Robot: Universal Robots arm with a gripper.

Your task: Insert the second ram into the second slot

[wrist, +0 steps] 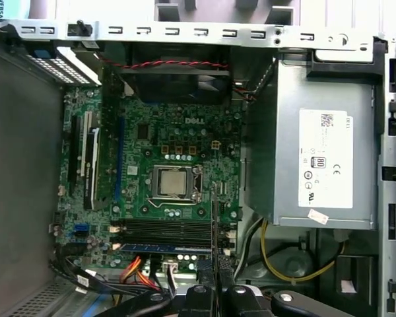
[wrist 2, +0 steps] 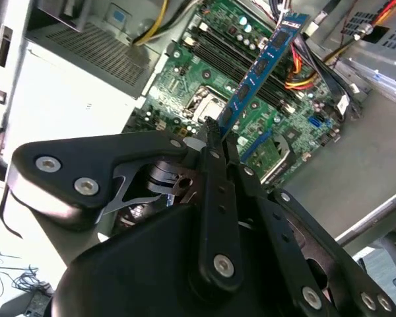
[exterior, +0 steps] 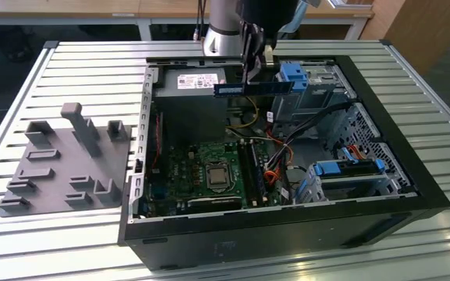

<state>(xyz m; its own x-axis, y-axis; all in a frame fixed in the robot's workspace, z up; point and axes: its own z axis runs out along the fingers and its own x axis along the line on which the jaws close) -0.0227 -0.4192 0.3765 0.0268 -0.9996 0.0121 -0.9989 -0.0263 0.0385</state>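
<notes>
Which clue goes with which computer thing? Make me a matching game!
Things:
1. RAM stick
2. processor
3. power supply
4. grey fixture plate

Clues:
A. silver square in the middle of the motherboard
B. lies on the slatted table, outside the computer case
C. held by the gripper, above the open case
D. grey metal box with a white label

Pairs: 1-C, 2-A, 3-D, 4-B.

The memory stick [exterior: 276, 88] sits clamped between the fingers [wrist 2: 215, 173]; below them lies the motherboard [exterior: 201, 170], inside the computer case [exterior: 287, 225].
</notes>
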